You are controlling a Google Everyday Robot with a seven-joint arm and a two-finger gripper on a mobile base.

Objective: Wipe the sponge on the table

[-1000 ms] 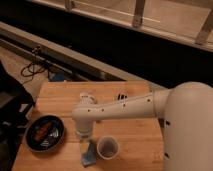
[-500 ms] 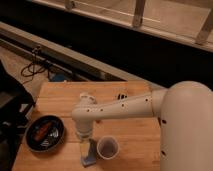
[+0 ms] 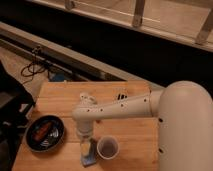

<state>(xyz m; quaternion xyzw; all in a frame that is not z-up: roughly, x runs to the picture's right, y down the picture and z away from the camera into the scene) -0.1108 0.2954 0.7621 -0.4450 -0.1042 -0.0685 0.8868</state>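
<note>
Arm [image 3: 125, 106] reaches left over table [image 3: 132, 146], wrist bent down. Gripper [image 3: 86, 147] points down at sponge [image 3: 90, 160], apparently touching it; grip state not discernible. Sponge lies near table's front edge, just left of cup [image 3: 107, 148]. Pan [image 3: 29, 136] sits well left.

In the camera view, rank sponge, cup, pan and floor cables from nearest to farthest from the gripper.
The gripper is near the table's front edge.
1. Sponge, directly beneath it.
2. Cup, just picture-right.
3. Pan, farther picture-left.
4. Cables, on the floor beyond the table.
</note>
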